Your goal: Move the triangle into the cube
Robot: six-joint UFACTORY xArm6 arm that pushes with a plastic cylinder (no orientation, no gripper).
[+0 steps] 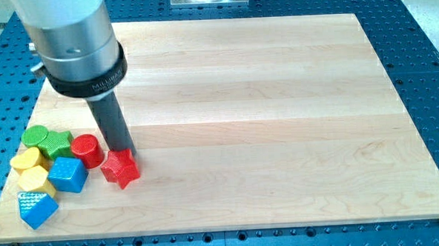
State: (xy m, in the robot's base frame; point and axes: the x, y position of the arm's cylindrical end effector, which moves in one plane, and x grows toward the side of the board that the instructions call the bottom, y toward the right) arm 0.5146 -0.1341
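The blue triangle block [38,209] lies at the view's bottom left, near the board's corner. The blue cube [67,175] sits just above and to its right, a small gap between them. My tip [120,150] is to the right of the cube, right behind a red star block [120,169] and seemingly touching its upper edge. The tip is well to the right of and above the triangle.
A cluster at the view's left holds a red cylinder [86,151], a green star-like block [57,143], a green round block [36,135] and two yellow blocks [27,159] [35,179]. The wooden board's [279,120] left edge runs close by them.
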